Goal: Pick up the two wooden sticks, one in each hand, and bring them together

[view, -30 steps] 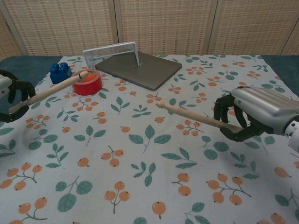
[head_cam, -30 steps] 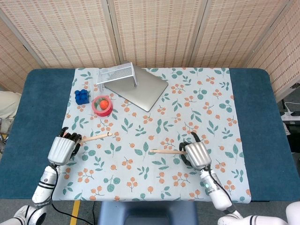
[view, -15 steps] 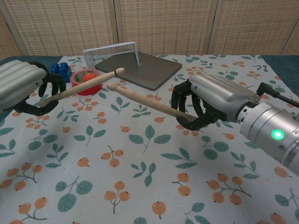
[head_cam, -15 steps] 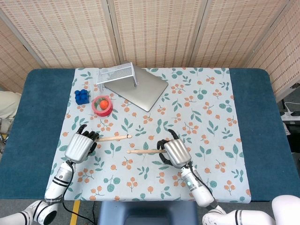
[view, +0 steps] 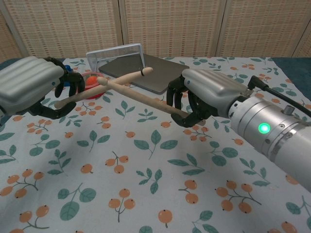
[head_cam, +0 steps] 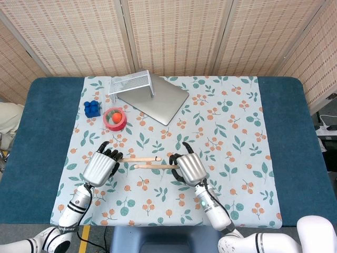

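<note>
My left hand [head_cam: 101,166] [view: 30,87] grips one wooden stick [head_cam: 139,158] [view: 121,80] that points right. My right hand [head_cam: 188,168] [view: 204,95] grips the other wooden stick [head_cam: 152,166] [view: 141,96], which points left. Both are held above the floral tablecloth. From the head view the sticks lie side by side, nearly parallel and very close. In the chest view they cross in front of the red ring. Whether they touch I cannot tell.
A red ring with an orange ball [head_cam: 115,118] [view: 90,85] lies behind the sticks. A blue block [head_cam: 92,108] sits to its left. A small white goal frame [head_cam: 131,83] [view: 116,54] stands on a grey board [head_cam: 158,99] [view: 155,72] at the back.
Both hands moved inward toward the middle, carrying their sticks. The stick tips that were apart now overlap and cross.
</note>
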`<state>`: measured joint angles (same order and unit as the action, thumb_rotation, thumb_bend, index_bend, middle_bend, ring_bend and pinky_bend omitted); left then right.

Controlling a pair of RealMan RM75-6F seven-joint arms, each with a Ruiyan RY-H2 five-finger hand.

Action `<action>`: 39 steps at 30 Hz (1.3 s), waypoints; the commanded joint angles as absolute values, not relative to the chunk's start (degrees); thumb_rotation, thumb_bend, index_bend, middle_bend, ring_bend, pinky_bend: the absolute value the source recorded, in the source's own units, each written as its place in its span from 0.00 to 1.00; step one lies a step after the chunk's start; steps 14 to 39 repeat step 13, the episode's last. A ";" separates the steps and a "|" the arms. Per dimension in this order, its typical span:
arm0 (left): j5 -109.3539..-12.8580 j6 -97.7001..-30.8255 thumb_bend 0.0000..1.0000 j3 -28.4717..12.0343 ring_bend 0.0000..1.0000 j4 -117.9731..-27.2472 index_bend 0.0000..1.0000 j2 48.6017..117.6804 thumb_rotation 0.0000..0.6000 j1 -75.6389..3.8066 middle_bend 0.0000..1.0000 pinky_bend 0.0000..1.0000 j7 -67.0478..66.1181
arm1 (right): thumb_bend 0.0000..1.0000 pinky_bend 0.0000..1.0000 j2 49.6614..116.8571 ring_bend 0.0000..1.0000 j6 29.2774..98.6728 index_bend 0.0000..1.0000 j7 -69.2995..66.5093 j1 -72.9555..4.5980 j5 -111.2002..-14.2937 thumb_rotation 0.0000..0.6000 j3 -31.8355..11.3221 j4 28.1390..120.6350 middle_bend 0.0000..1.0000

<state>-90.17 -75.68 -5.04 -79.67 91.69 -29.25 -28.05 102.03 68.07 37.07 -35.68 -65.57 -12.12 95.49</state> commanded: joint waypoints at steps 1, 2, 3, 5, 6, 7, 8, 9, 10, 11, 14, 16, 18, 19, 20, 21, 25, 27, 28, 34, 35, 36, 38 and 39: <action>-90.47 -75.84 0.57 -4.76 0.57 -79.98 0.85 91.75 1.00 -29.14 0.88 0.26 -28.33 | 0.37 0.11 101.89 0.66 68.45 1.00 37.26 -35.69 -65.39 1.00 -12.15 95.47 0.91; -90.55 -75.86 0.57 -4.65 0.57 -80.08 0.85 91.78 1.00 -29.10 0.88 0.26 -28.31 | 0.37 0.11 101.84 0.66 68.49 1.00 37.21 -35.70 -65.31 1.00 -12.17 95.47 0.91; -90.67 -75.85 0.57 -4.52 0.57 -80.14 0.85 91.83 1.00 -29.09 0.88 0.26 -28.32 | 0.37 0.11 101.78 0.66 68.51 1.00 37.19 -35.70 -65.20 1.00 -12.16 95.48 0.91; -90.96 -75.85 0.57 -4.34 0.57 -80.11 0.85 92.02 1.00 -29.13 0.88 0.26 -28.54 | 0.37 0.11 101.63 0.66 68.39 1.00 37.07 -35.76 -64.91 1.00 -12.12 95.56 0.91; -91.03 -75.85 0.57 -4.31 0.57 -80.03 0.85 92.14 1.00 -29.15 0.88 0.26 -28.64 | 0.37 0.11 101.60 0.66 68.37 1.00 37.05 -35.79 -64.83 1.00 -12.09 95.59 0.91; -91.02 -75.81 0.57 -4.32 0.57 -79.95 0.85 92.28 1.00 -29.17 0.88 0.26 -28.78 | 0.37 0.11 101.56 0.66 68.38 1.00 37.09 -35.84 -64.80 1.00 -12.01 95.57 0.91; -91.01 -75.80 0.57 -4.33 0.57 -79.93 0.85 92.37 1.00 -29.18 0.88 0.26 -28.82 | 0.37 0.11 101.55 0.66 68.42 1.00 37.09 -35.87 -64.84 1.00 -11.96 95.55 0.91; -91.01 -75.80 0.57 -4.34 0.57 -79.89 0.85 92.44 1.00 -29.18 0.88 0.26 -28.86 | 0.37 0.11 101.53 0.66 68.44 1.00 37.05 -35.88 -64.83 1.00 -11.90 95.55 0.91; -90.99 -75.72 0.57 -4.33 0.57 -79.80 0.85 92.50 1.00 -29.20 0.88 0.26 -28.92 | 0.37 0.11 101.48 0.66 68.47 1.00 37.05 -35.89 -64.76 1.00 -11.85 95.56 0.91; -90.97 -75.65 0.57 -4.31 0.57 -79.74 0.85 92.54 1.00 -29.22 0.88 0.26 -28.97 | 0.37 0.11 101.44 0.66 68.53 1.00 37.04 -35.91 -64.74 1.00 -11.84 95.55 0.91; -90.93 -75.57 0.57 -4.36 0.57 -79.56 0.85 92.62 1.00 -29.26 0.88 0.26 -29.01 | 0.37 0.11 101.34 0.66 68.57 1.00 36.92 -35.93 -64.71 1.00 -11.76 95.55 0.91; -90.93 -75.57 0.57 -4.36 0.57 -79.56 0.85 92.62 1.00 -29.26 0.88 0.26 -29.01 | 0.37 0.11 101.34 0.66 68.57 1.00 36.92 -35.93 -64.71 1.00 -11.76 95.55 0.91; -90.93 -75.57 0.57 -4.36 0.57 -79.56 0.85 92.62 1.00 -29.26 0.88 0.26 -29.01 | 0.37 0.11 101.34 0.66 68.57 1.00 36.92 -35.93 -64.71 1.00 -11.76 95.55 0.91; -90.93 -75.57 0.57 -4.36 0.57 -79.56 0.85 92.62 1.00 -29.26 0.88 0.26 -29.01 | 0.37 0.11 101.34 0.66 68.57 1.00 36.92 -35.93 -64.71 1.00 -11.76 95.55 0.91; -90.93 -75.57 0.57 -4.36 0.57 -79.56 0.85 92.62 1.00 -29.26 0.88 0.26 -29.01 | 0.37 0.11 101.34 0.66 68.57 1.00 36.92 -35.93 -64.71 1.00 -11.76 95.55 0.91; -90.93 -75.57 0.57 -4.36 0.57 -79.56 0.85 92.62 1.00 -29.26 0.88 0.26 -29.01 | 0.37 0.11 101.34 0.66 68.57 1.00 36.92 -35.93 -64.71 1.00 -11.76 95.55 0.91; -90.93 -75.57 0.57 -4.36 0.57 -79.56 0.85 92.62 1.00 -29.26 0.88 0.26 -29.01 | 0.37 0.11 101.34 0.66 68.57 1.00 36.92 -35.93 -64.71 1.00 -11.76 95.55 0.91; -90.93 -75.57 0.57 -4.36 0.57 -79.56 0.85 92.62 1.00 -29.26 0.88 0.26 -29.01 | 0.37 0.11 101.34 0.66 68.57 1.00 36.92 -35.93 -64.71 1.00 -11.76 95.55 0.91; -90.93 -75.57 0.57 -4.36 0.57 -79.56 0.85 92.62 1.00 -29.26 0.88 0.26 -29.01 | 0.37 0.11 101.34 0.66 68.57 1.00 36.92 -35.93 -64.71 1.00 -11.76 95.55 0.91; -90.93 -75.57 0.57 -4.36 0.57 -79.56 0.85 92.62 1.00 -29.26 0.88 0.26 -29.01 | 0.37 0.11 101.34 0.66 68.57 1.00 36.92 -35.93 -64.71 1.00 -11.76 95.55 0.91; -90.93 -75.57 0.57 -4.36 0.57 -79.56 0.85 92.62 1.00 -29.26 0.88 0.26 -29.01 | 0.37 0.11 101.34 0.66 68.57 1.00 36.92 -35.93 -64.71 1.00 -11.76 95.55 0.91; -90.93 -75.57 0.57 -4.36 0.57 -79.56 0.85 92.62 1.00 -29.26 0.88 0.26 -29.01 | 0.37 0.11 101.34 0.66 68.57 1.00 36.92 -35.93 -64.71 1.00 -11.76 95.55 0.91; -90.93 -75.57 0.57 -4.36 0.57 -79.56 0.85 92.62 1.00 -29.26 0.88 0.26 -29.01 | 0.37 0.11 101.34 0.66 68.57 1.00 36.92 -35.93 -64.71 1.00 -11.76 95.55 0.91; -90.93 -75.57 0.57 -4.36 0.57 -79.56 0.85 92.62 1.00 -29.26 0.88 0.26 -29.01 | 0.37 0.11 101.34 0.66 68.57 1.00 36.92 -35.93 -64.71 1.00 -11.76 95.55 0.91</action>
